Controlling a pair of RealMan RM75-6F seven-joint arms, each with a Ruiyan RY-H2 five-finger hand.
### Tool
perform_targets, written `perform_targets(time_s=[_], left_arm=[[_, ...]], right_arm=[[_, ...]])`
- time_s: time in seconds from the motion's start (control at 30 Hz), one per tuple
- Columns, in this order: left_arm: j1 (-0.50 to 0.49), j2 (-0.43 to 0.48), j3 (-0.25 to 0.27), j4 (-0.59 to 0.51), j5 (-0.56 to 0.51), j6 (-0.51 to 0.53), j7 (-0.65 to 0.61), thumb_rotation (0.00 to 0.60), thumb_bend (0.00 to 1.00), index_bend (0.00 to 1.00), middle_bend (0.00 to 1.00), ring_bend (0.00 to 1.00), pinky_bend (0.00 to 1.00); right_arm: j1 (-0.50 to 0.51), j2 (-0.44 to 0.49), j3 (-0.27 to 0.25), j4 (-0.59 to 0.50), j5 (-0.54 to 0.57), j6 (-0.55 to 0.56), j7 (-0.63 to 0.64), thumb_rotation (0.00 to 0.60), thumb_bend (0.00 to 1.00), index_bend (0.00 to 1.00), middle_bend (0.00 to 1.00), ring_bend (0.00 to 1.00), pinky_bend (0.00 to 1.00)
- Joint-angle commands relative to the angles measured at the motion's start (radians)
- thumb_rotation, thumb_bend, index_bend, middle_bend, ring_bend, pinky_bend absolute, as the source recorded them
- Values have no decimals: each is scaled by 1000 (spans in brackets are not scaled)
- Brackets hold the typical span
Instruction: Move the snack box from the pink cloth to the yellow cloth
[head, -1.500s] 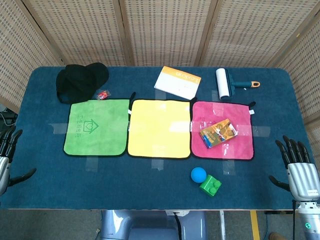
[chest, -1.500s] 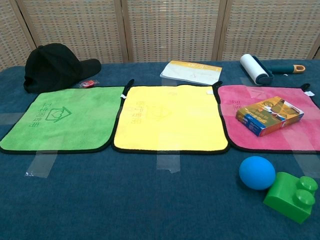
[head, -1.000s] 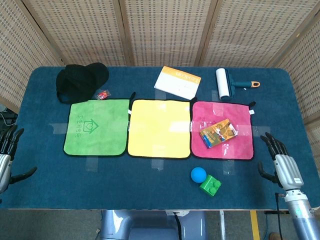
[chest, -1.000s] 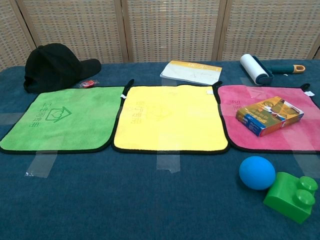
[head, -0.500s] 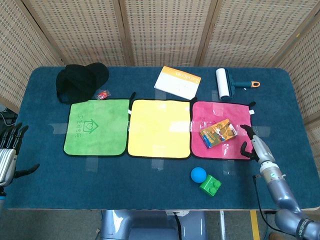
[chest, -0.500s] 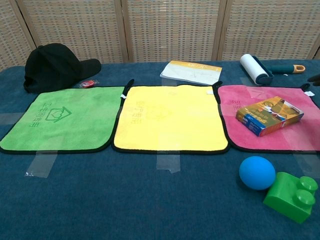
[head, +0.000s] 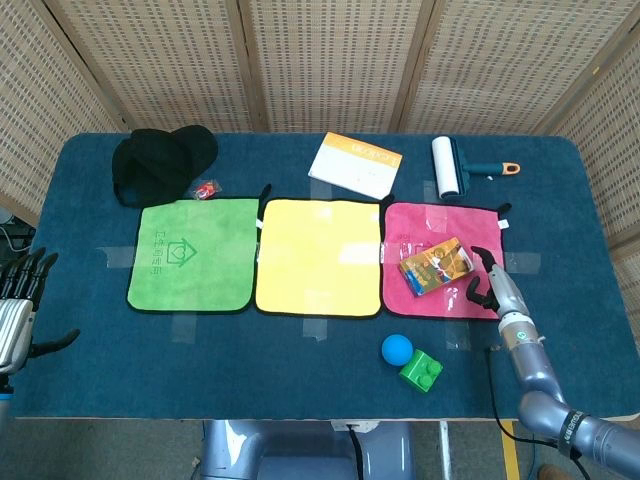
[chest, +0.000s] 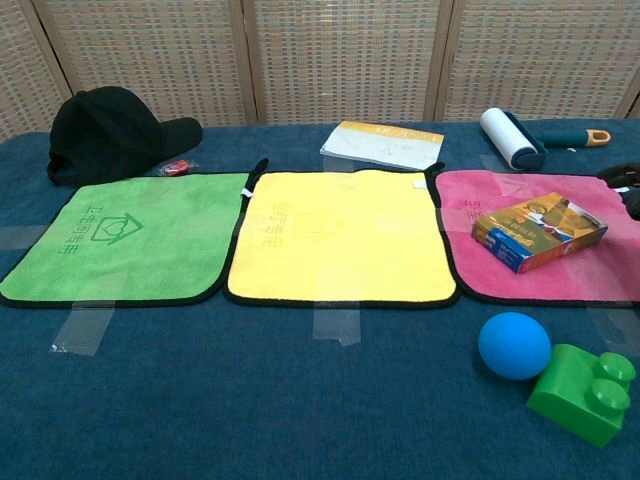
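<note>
The snack box, orange and blue, lies flat on the pink cloth. The yellow cloth beside it to the left is bare. My right hand hovers just right of the box, over the pink cloth's right part, fingers apart and holding nothing; in the chest view only its dark fingertips show at the right edge. My left hand hangs off the table's left edge, fingers spread and empty.
A green cloth lies left of the yellow one. A blue ball and green block sit in front of the pink cloth. A black cap, booklet and lint roller lie along the back.
My right hand has come in from the table's right edge toward the snack box and now hovers close beside it. The left hand has barely shifted. The box has not moved.
</note>
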Motion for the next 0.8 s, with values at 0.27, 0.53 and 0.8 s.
perform_targets(time_s=[0.27, 0.53, 0.8], left_arm=[[-3, 1, 3, -3, 4, -2, 1, 600, 0, 0, 0, 0, 0], [-5, 4, 1, 0, -6, -8, -8, 600, 0, 0, 0, 0, 0], [-8, 6, 1, 1, -8, -14, -12, 600, 0, 0, 0, 0, 0]], right_arm=[[4, -42, 7, 89, 55, -51, 9, 600, 1000, 95, 23, 11, 87], [31, -75, 25, 115, 102, -82, -8, 600, 1000, 96, 24, 11, 88], [48, -80, 41, 61, 114, -75, -24, 600, 1000, 97, 24, 11, 89]])
